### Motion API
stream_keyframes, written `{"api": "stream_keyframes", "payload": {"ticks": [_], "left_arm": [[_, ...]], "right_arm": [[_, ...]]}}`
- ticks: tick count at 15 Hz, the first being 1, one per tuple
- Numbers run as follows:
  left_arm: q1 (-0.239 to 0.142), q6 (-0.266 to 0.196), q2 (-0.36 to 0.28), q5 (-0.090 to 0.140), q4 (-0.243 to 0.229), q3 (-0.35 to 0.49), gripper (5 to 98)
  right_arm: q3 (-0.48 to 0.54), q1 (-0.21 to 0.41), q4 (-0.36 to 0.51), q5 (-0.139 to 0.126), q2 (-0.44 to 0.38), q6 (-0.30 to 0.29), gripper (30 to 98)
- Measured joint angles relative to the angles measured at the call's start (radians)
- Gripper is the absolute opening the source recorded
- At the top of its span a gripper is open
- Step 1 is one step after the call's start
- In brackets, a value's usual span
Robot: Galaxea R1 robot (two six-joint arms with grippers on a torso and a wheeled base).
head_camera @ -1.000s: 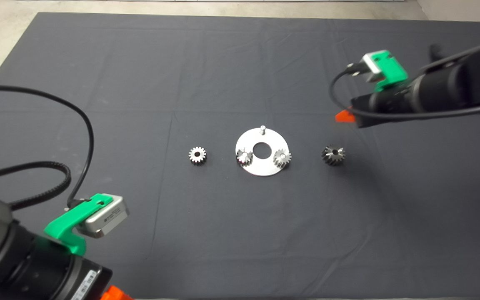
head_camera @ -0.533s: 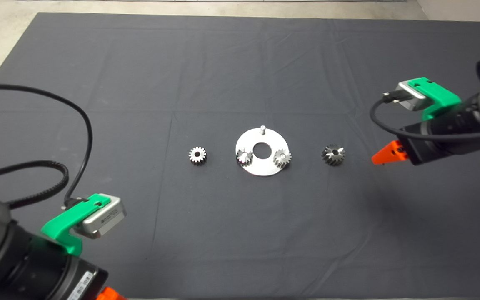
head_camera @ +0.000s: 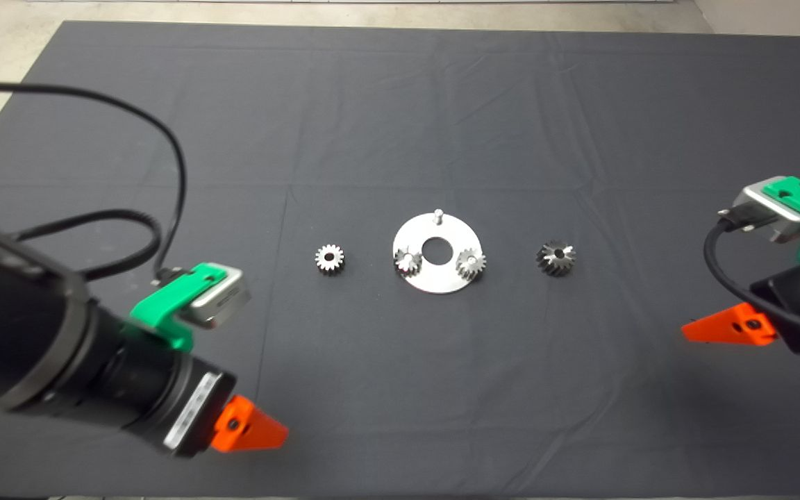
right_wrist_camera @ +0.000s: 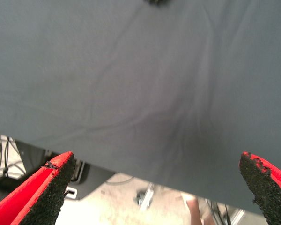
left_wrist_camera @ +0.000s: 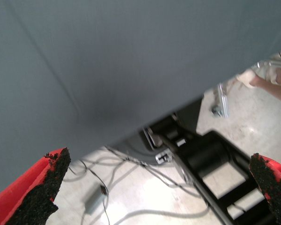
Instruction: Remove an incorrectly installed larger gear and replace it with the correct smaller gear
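The larger gear (head_camera: 555, 258), dark grey with slanted teeth, stands on the mat to the right of the round metal plate (head_camera: 435, 279). The smaller gear (head_camera: 330, 259), a flat spur gear, lies on the mat left of the plate. Two small shiny-topped gears (head_camera: 407, 260) (head_camera: 471, 263) sit on the plate, and a bare peg (head_camera: 437, 214) stands at its far edge. My left gripper (head_camera: 261, 434) hovers near the mat's front left, open and holding nothing (left_wrist_camera: 159, 187). My right gripper (head_camera: 705, 330) hangs at the right edge, open and holding nothing (right_wrist_camera: 154, 187), well clear of the larger gear.
The dark mat (head_camera: 400, 125) covers the table, with concrete floor beyond its far edge. Under the mat's edge the left wrist view shows a black frame (left_wrist_camera: 210, 159), cables and a person's arm (left_wrist_camera: 271, 82).
My right arm has drawn back from above the larger gear toward the front right edge. My left arm has swung in from the lower left corner onto the mat.
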Motion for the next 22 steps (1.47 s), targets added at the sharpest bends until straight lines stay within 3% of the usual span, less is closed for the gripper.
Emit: {"api": "stream_keyframes", "payload": {"ticks": [3, 5, 10, 15, 18, 21, 22], "left_arm": [[0.000, 0.007, 0.089, -0.001, 0.049, -0.112, 98.3], [0.000, 0.007, 0.091, 0.000, 0.061, -0.146, 98.3], [0.006, 0.004, 0.099, 0.001, 0.079, -0.144, 98.3], [0.009, -0.019, 0.155, 0.006, 0.177, -0.194, 98.3], [0.048, -0.016, 0.182, -0.001, 0.229, -0.179, 98.3], [0.086, -0.021, 0.174, 0.001, 0.355, -0.143, 98.3], [0.096, -0.048, 0.173, 0.002, 0.377, -0.135, 98.3]], "right_arm": [[0.014, 0.002, 0.002, -0.004, -0.003, 0.000, 97.8], [0.014, 0.002, 0.002, -0.004, -0.003, 0.000, 97.8], [0.015, 0.005, 0.002, -0.003, -0.003, 0.000, 97.8], [0.015, 0.041, 0.002, -0.001, -0.003, 0.000, 97.8], [0.015, 0.071, 0.002, -0.002, -0.010, -0.001, 97.8], [0.017, 0.077, 0.003, 0.000, -0.023, -0.001, 97.7], [0.017, 0.077, 0.004, 0.001, -0.035, -0.001, 97.8]]}}
